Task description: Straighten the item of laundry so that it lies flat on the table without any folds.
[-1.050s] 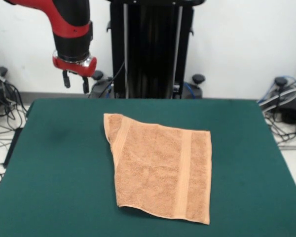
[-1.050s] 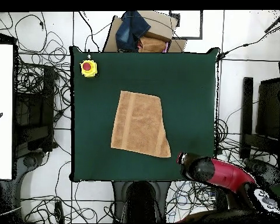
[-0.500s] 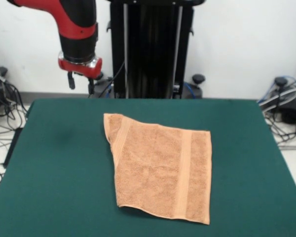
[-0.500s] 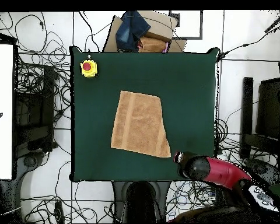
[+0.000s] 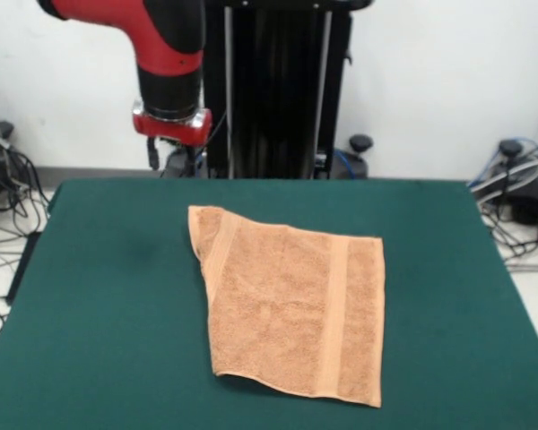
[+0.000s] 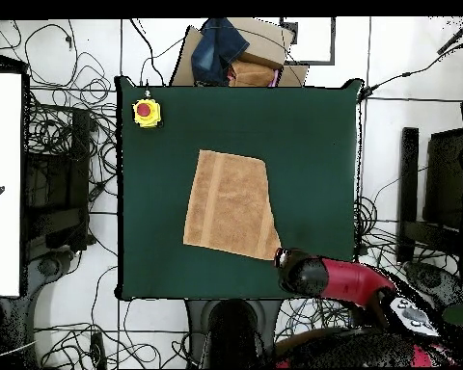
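The peach-orange towel [image 5: 296,305] lies near the middle of the green table [image 5: 99,296], in the overhead view towel [image 6: 231,204] on table [image 6: 313,145]. Its outline is skewed: one long side slants and narrows to a corner, where the cloth seems folded under. A woven band runs near each long side. My gripper [image 5: 171,159] hangs open and empty above the table's far edge, up and to the left of the towel's far left corner, clear of the cloth. From overhead the red arm [image 6: 322,277] covers the gripper, close to the towel's pointed corner.
A yellow box with a red button [image 6: 146,113] sits on a table corner. A cardboard box with blue cloth [image 6: 231,53] stands just beyond the table's edge. Cables cover the floor on all sides. The black pedestal [image 5: 273,90] rises behind the table.
The arm has swung sideways along the table's edge toward the towel's corner, rightward in the front view. The towel has not moved.
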Tool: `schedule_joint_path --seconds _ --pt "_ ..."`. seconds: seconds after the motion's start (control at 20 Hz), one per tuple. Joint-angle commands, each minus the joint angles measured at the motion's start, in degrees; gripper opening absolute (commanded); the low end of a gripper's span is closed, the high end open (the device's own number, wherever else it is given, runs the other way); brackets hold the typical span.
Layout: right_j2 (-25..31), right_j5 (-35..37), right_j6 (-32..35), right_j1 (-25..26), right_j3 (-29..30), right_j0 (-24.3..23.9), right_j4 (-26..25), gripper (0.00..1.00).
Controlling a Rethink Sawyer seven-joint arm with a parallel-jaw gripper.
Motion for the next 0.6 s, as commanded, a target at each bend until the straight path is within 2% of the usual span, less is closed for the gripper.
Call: schedule_joint_path --seconds 0.05,0.3,0.6 --pt "-0.8 -3.9 10.6 0.8 3.7 3.6 1.4 1.0" --pt "-2.0 -6.2 12.1 1.6 4.2 5.3 2.4 1.0" --pt "-4.6 -10.0 14.7 3.3 5.2 9.5 4.7 1.0"
